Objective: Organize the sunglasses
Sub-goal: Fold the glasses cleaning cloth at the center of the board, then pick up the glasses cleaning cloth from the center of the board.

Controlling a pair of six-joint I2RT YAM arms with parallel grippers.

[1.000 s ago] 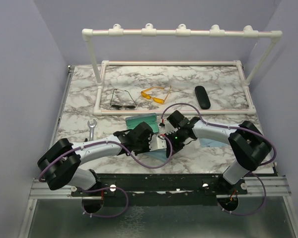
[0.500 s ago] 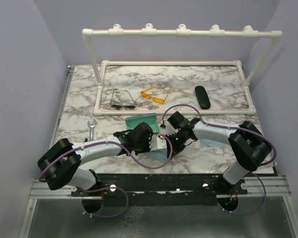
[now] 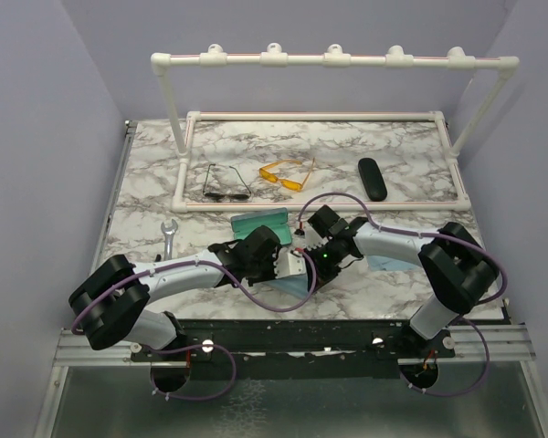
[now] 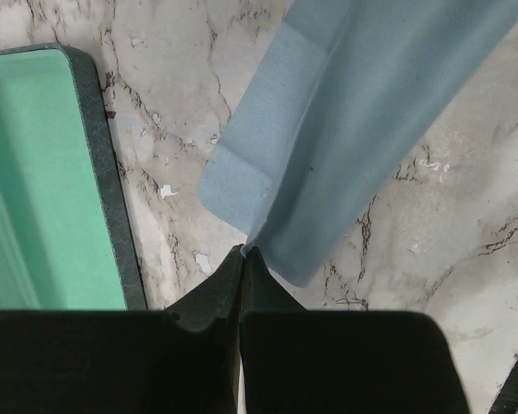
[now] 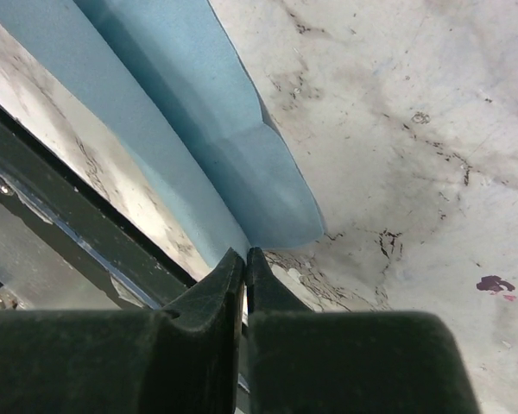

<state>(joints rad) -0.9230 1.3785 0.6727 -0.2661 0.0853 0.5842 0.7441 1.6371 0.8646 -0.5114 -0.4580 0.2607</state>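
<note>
Cloth in both claws, sunglasses waiting at the back

Both arms work low at the near edge of the marble table, not at the sunglasses. The left gripper has its two fingers pressed together, and a corner fold of the blue cloth ends exactly at their tips, so it seems clamped on that corner. The right gripper also has its fingers together on an edge of the same cloth, close to the table's front rail. How much fabric sits between each pair of fingers cannot be seen.

The open case with green lining lies just beside the left claw. The dark wire pair and the yellow-orange pair lie near each other inside the white pipe frame, well apart from both claws. The black oval case rests to their right in the same frame. A wrench lies at the left.

By judgement, the step in hand is the handling of the cloth, perhaps spreading or folding it; the glasses themselves are not yet started. The next move probably asks both arms to keep equal tension, so that the thin fabric does not slip out. After that, one claw must reach far over the pipe to the thin frames, which will need a gentle pinch.
</note>
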